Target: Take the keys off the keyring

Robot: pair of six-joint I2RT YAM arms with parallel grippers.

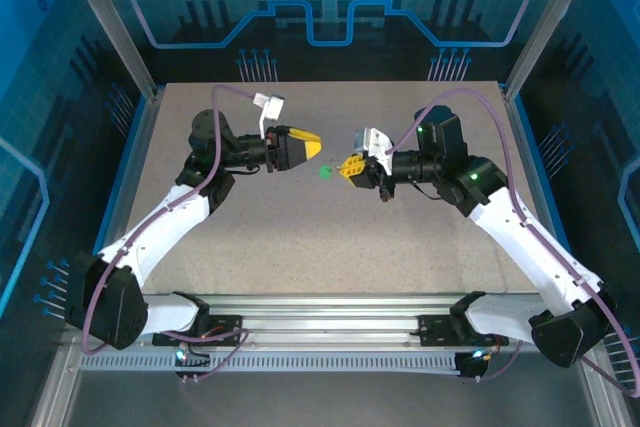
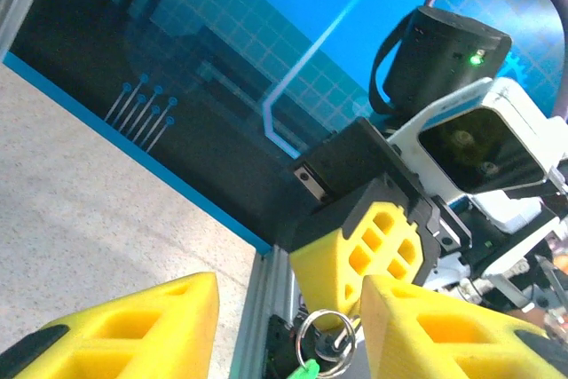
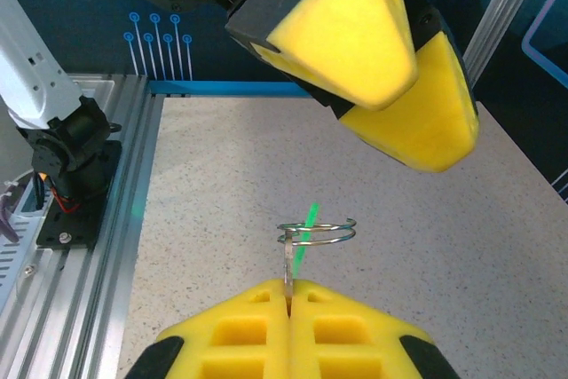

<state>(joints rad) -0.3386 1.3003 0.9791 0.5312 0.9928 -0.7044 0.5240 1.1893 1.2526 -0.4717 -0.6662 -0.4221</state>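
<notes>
Right gripper (image 3: 288, 301) pinched tight on a silvery key on the keyring (image 3: 316, 232), up off the desk (image 1: 300, 237) mid-scene, green key (image 3: 311, 213) threaded on it. Left gripper (image 1: 308, 148) just to its left, half-spread, empty. I reckon it must nip that green head next.

1. My left gripper (image 1: 316, 150) and right gripper (image 1: 349, 168) both have bright yellow fingers on black bodies.
2. One key (image 3: 306, 235) is vivid green, a blurred streak in my right wrist view.
3. The keyring (image 3: 316, 232) is a dull silver-grey.
4. A thin silvery sliver sits between my right pads; it looks like a key seen edge-on, though I can't be sure.
5. The worktop (image 1: 300, 237) is pale beige-grey with a fine speckle, and a blue strip runs along its far edge.
6. The walls (image 1: 330, 7) are translucent blue with a fine grid, paler blue circuit lines and dot-tipped strokes on darker patches.
7. My arms (image 1: 165, 222) are white with black joints, and the cables (image 1: 470, 97) are purple.
8. A small green light (image 1: 470, 178) glows on my right arm.
</notes>
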